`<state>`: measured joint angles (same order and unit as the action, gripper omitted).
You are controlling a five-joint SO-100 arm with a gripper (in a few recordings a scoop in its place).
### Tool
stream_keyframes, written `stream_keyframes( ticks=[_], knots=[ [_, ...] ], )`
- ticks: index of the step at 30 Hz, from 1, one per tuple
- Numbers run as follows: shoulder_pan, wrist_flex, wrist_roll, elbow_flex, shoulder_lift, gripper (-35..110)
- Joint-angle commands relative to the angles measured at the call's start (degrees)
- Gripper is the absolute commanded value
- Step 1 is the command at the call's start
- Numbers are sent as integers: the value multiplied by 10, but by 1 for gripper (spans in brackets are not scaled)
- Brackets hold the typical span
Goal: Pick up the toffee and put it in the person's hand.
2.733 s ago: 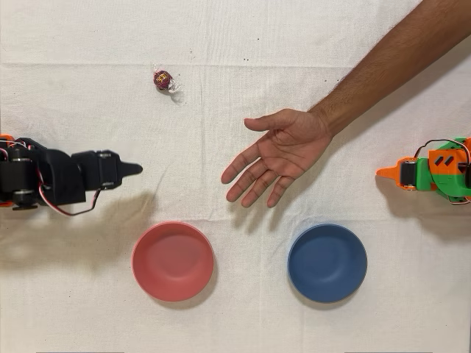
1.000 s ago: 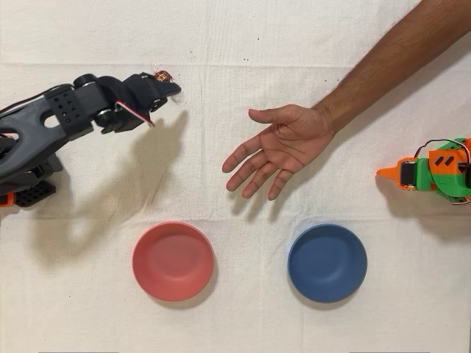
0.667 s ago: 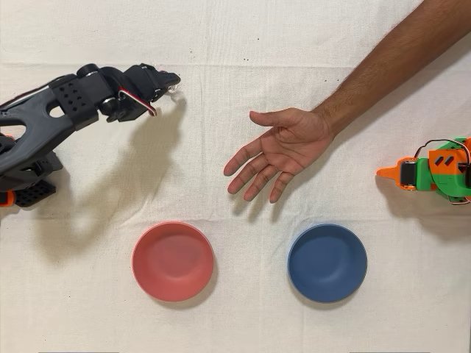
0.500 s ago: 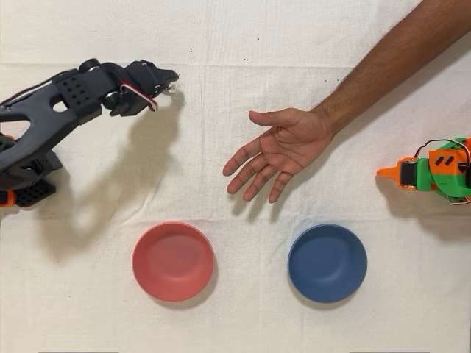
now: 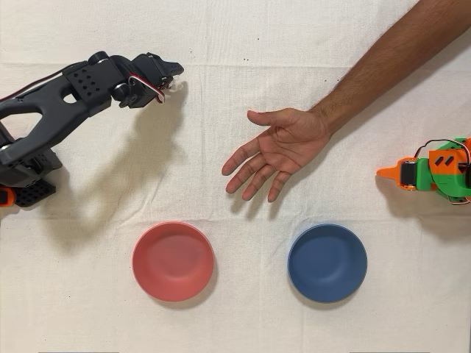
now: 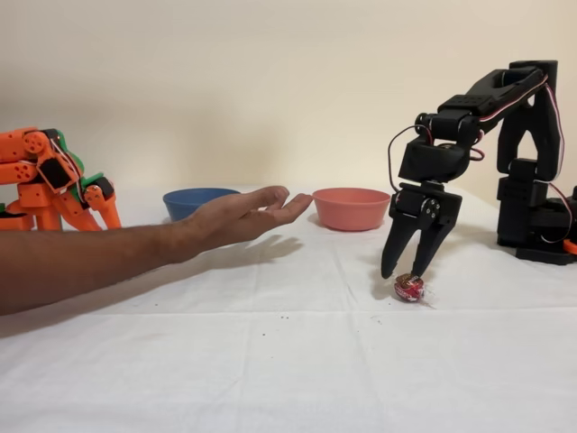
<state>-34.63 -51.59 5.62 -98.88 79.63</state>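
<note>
The toffee [image 6: 408, 289], a small dark red and gold sweet, lies on the white cloth in the fixed view. My black gripper [image 6: 402, 271] points down right over it, open, with its fingertips just above the sweet on either side and not closed on it. In the overhead view the gripper [image 5: 171, 76] covers the toffee at the upper left, and a clear wrapper end [image 5: 174, 87] peeks out. The person's hand [image 5: 283, 147] is held palm up near the middle, well to the right of the gripper. From the side the hand [image 6: 243, 215] hovers above the cloth.
A red bowl [image 5: 173, 261] and a blue bowl [image 5: 327, 262] stand along the lower part of the overhead view, below the hand. In the fixed view they are the pink-red bowl [image 6: 352, 207] and blue bowl [image 6: 194, 200] at the back. The idle orange arm [image 5: 434, 173] rests at the right edge.
My black arm swung from its rest at the left up to the toffee and now stands over it. In the last half second the gripper edged slightly right. The hand barely moved.
</note>
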Motion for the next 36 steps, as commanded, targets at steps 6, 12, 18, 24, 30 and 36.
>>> stream_keyframes(
  ticks=[6, 12, 18, 24, 30, 36],
  knots=[
    [-9, 8, 7, 18, 16, 27],
    [-9, 14, 11, 9, 18, 26],
    [-14, 12, 15, -2, 25, 25],
    [-22, 1, 25, -6, 24, 25],
    [-25, -7, 32, -2, 19, 24],
    [-27, -12, 33, 0, 19, 23]
  ],
)
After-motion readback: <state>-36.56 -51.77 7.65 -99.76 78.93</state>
